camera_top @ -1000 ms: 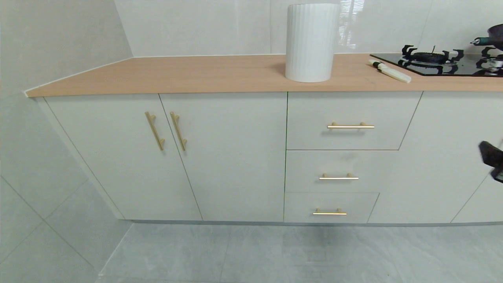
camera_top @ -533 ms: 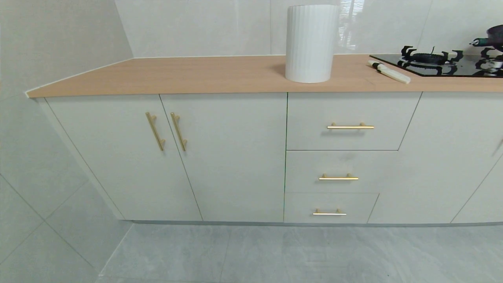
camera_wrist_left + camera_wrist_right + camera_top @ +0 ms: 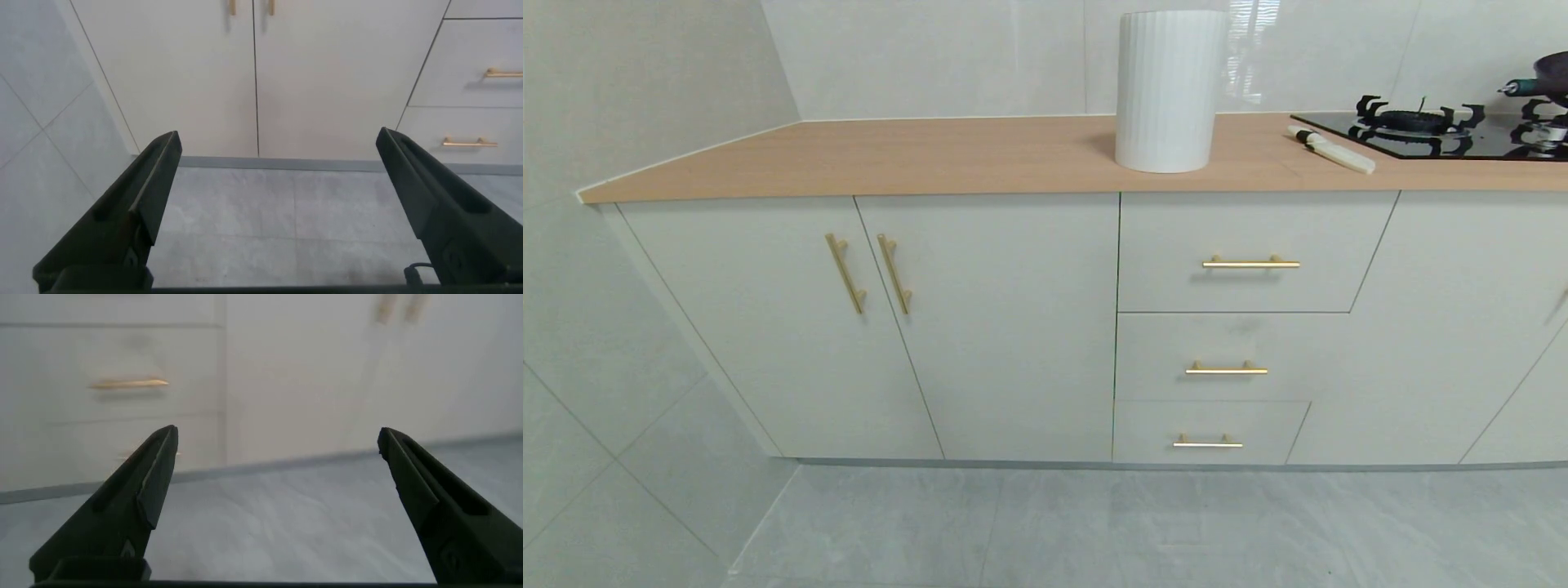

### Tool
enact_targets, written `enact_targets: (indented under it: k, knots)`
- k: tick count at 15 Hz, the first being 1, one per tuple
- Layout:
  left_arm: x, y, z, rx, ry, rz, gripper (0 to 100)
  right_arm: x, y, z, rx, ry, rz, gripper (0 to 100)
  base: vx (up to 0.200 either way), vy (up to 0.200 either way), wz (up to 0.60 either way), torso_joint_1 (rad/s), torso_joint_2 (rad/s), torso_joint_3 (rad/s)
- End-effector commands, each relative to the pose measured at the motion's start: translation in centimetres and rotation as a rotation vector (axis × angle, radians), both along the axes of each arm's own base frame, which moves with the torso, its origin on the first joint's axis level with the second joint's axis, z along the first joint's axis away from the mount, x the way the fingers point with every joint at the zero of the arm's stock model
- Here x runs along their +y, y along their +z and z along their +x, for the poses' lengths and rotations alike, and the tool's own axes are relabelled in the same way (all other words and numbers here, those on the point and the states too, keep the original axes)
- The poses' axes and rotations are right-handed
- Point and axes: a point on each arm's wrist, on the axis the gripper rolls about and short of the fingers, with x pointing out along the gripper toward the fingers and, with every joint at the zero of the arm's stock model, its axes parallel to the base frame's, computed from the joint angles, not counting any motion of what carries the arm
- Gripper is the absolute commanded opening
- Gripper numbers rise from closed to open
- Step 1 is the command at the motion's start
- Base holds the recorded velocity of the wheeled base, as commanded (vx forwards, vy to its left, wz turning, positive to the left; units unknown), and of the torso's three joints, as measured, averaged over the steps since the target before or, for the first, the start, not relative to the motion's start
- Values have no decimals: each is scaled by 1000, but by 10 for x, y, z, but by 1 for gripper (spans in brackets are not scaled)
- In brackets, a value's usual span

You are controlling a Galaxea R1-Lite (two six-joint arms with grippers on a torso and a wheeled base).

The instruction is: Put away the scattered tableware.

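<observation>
Our left gripper (image 3: 276, 139) hangs low over the grey tiled floor (image 3: 270, 220), its two black fingers spread wide with nothing between them. It faces the pale double cabinet doors (image 3: 874, 327) with slim upright gold handles (image 3: 869, 272). To their right we see a stack of three pale drawers (image 3: 1233, 327), all closed, each with a gold bar handle. On the light wooden countertop (image 3: 931, 155) above the top drawer, a tall white ribbed cylindrical container (image 3: 1168, 90) stands upright. Farther right, the cream-coloured long utensil (image 3: 1331, 148) lies flat on the wood, well apart from the container and just beside the edge of the black glass gas hob (image 3: 1429, 135). Our right gripper (image 3: 276, 434) is also low over the floor, fingers wide apart and empty, pointing at the cabinet door right of the drawers.
</observation>
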Motion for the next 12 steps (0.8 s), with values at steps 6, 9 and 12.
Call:
enact_targets:
  k: [6,9,12]
  knots:
    - [0,0,0,1,1,0,100,4,-7,-1,44,180,65,100,0,0,0,0,0,0]
    - [0,0,0,1,0,0,100,4,-7,-1,42,169,90,100,0,0,0,0,0,0]
    - [0,0,0,1,1,-5,100,4,-7,-1,42,167,90,100,0,0,0,0,0,0]
